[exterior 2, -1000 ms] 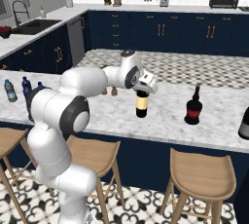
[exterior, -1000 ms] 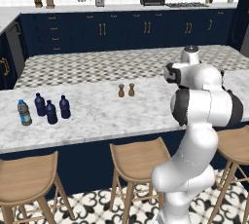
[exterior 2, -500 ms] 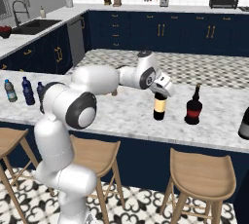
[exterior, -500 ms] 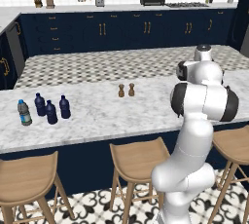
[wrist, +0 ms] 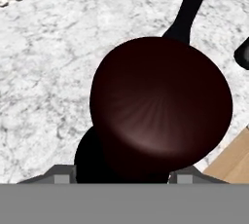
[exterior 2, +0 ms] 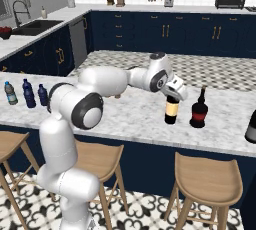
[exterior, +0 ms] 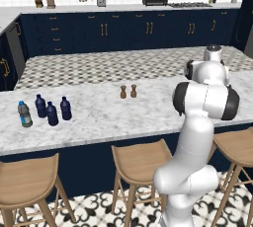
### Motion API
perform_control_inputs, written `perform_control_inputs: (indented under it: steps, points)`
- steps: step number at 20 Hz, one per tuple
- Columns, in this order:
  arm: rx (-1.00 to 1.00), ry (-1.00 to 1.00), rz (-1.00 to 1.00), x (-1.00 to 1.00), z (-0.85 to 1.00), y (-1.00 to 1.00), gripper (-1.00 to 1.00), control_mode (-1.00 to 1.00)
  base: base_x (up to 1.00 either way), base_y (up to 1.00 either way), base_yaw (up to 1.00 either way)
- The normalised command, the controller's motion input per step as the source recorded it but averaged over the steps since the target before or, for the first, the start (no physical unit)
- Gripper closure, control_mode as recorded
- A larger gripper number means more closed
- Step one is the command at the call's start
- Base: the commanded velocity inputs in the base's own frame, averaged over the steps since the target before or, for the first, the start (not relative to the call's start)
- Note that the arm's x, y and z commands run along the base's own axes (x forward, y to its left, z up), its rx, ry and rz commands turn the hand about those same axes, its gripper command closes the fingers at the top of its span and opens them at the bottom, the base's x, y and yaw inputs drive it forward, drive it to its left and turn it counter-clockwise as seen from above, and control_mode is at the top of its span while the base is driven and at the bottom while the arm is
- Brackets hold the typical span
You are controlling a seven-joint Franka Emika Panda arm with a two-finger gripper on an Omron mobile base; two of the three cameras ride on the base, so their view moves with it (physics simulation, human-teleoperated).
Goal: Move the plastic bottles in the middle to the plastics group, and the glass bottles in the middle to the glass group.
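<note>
Marble island counter point(exterior 2: 135, 119) — jaws clamped on wine bottle point(exterior 2: 172, 110) beside red-labelled bottle point(exterior 2: 199, 111).

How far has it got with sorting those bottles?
Nearly finished, it seems. Done: the small navy bottles stand beside the clear water bottle at the counter's far end. In hand: the tool grips the tan-labelled wine bottle, upright, close to the red-labelled bottle. Left: setting it down there and letting go.
</note>
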Motion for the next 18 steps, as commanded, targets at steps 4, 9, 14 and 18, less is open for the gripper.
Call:
perform_control_inputs:
  steps: [4, 9, 14, 18]
  points:
    - [0.00, -0.01, 0.00, 0.00, -0.42, 0.00, 1.00, -1.00, 0.00, 0.00, 0.00]
    - [-0.07, 0.00, 0.00, 0.00, -0.25, 0.00, 1.00, -1.00, 0.00, 0.00, 0.00]
    - [-0.07, 0.00, 0.00, 0.24, 0.00, -0.09, 1.00, -1.00, 0.00, 0.00, 0.00]
    - [0.00, 0.00, 0.00, 0.49, 0.00, -0.20, 1.00, -1.00, 0.00, 0.00, 0.00]
